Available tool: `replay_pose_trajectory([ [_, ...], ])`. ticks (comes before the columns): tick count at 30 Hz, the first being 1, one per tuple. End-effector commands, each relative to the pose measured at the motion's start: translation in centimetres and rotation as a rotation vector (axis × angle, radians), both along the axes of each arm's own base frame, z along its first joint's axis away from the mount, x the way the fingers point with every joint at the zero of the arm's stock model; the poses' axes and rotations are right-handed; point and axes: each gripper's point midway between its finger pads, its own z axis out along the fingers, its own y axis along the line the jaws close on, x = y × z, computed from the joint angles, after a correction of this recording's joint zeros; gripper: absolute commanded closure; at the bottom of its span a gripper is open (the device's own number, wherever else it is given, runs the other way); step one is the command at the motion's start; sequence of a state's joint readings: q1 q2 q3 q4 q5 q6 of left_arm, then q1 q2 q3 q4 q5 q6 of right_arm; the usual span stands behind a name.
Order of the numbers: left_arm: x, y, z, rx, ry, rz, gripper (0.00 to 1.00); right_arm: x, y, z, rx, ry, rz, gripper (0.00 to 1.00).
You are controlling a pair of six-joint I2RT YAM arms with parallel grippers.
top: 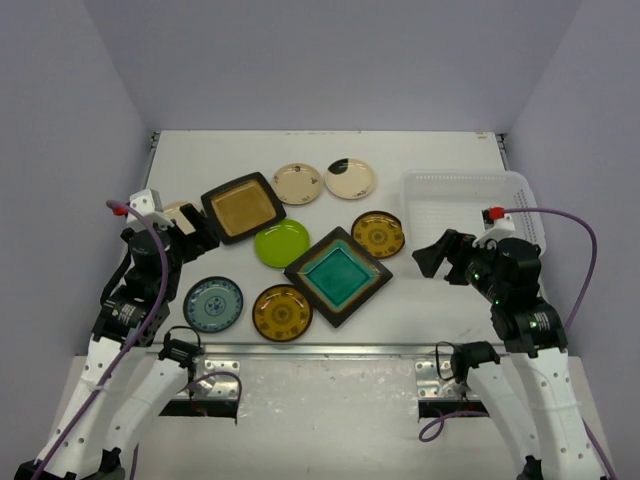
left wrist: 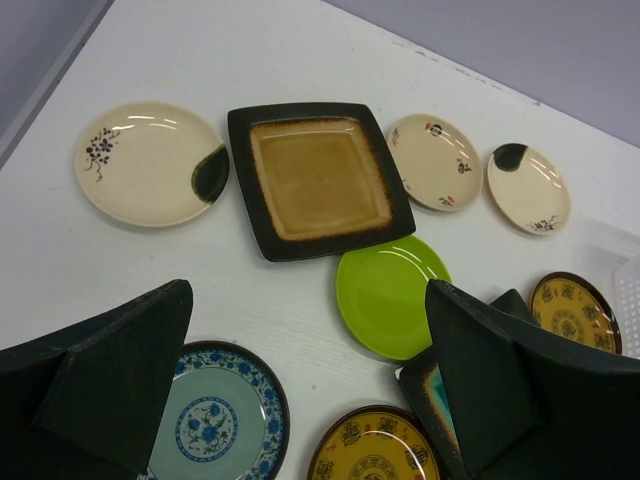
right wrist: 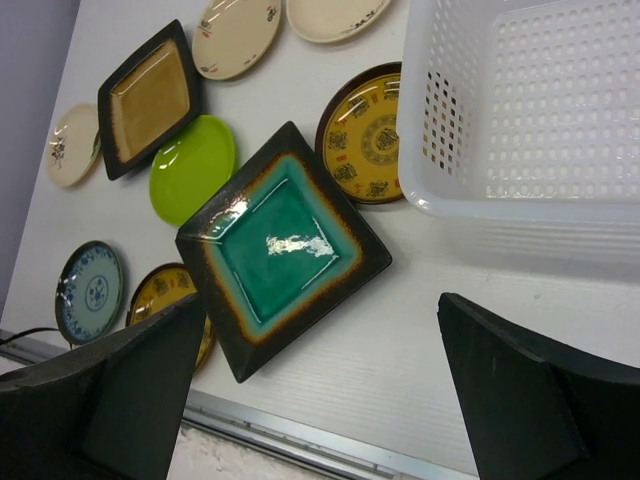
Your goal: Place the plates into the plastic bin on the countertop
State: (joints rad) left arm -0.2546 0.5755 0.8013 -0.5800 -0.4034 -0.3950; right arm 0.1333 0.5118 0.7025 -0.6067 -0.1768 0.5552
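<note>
Gaping empty, left hand (top: 198, 230) hovers over the plates (top: 338, 275), right hand (top: 432, 258) beside the bin (top: 460, 178).

You have a countertop (top: 200, 160) before you: flat, matte, off-white. Behind it stands a pale lavender back wall (top: 330, 60). A left wall (top: 60, 120) and a right wall (top: 590, 120) of the same colour close its two sides and meet it along straight seams. A metal strip (top: 330, 349) runs along its near edge. Nearer than that strip lies a pale speckled surface (top: 330, 430), possibly a lower ledge. Light falls soft and even across the countertop, and shadows are faint.
</note>
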Motion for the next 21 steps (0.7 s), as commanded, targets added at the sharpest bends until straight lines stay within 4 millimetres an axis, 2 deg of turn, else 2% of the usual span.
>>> replay_pose_trajectory([
  [1,0.2,-0.2,1.2,-0.017,-0.048,-0.003,0.0,0.2,0.1,1.0,0.072,-0.039,-0.042,0.01],
  [5,0.2,-0.4,1.2,-0.02,-0.048,-0.011,0.0,0.2,-0.6,1.8,0.124,-0.108,-0.111,0.01],
  [7,0.2,-0.4,1.2,-0.02,-0.048,-0.013,0.0,0.3,-0.2,0.4,0.172,-0.077,-0.121,0.01],
  [8,0.2,-0.5,1.2,-0.021,-0.047,-0.014,0.0,0.4,0.9,0.4,0.249,-0.066,-0.095,0.01],
  [9,0.2,-0.5,1.1,-0.021,-0.046,-0.014,0.0,0.4,1.1,-0.7,0.257,-0.037,-0.093,0.01],
  [11,0.3,-0.7,1.1,-0.022,-0.047,-0.024,0.0,0.5,4.2,-2.5,0.444,0.049,0.004,0.01],
  [12,0.3,-0.7,1.1,-0.021,-0.046,-0.026,0.0,0.3,5.1,-3.1,0.498,0.084,0.036,0.01],
  [14,0.3,-0.7,1.1,-0.021,-0.047,-0.027,0.0,-0.5,7.0,-5.6,0.61,0.195,0.078,0.01],
  [15,0.2,-0.6,1.1,-0.023,-0.051,-0.026,0.0,-0.2,7.3,-6.1,0.621,0.198,0.072,0.01],
  [16,0.2,-0.7,1.3,-0.025,-0.057,-0.027,0.0,-0.3,7.7,-7.5,0.614,0.223,0.044,0.01],
  [17,0.2,-0.6,1.2,-0.025,-0.057,-0.027,0.0,-0.9,8.8,-7.2,0.62,0.228,0.091,0.01],
  [19,0.1,-0.7,1.4,-0.028,-0.069,-0.029,0.0,-0.5,9.4,-10.2,0.572,0.246,0.018,0.01],
  [21,0.1,-0.7,1.4,-0.028,-0.07,-0.032,0.0,-1.1,10.5,-11.6,0.576,0.289,0.01,0.01],
])
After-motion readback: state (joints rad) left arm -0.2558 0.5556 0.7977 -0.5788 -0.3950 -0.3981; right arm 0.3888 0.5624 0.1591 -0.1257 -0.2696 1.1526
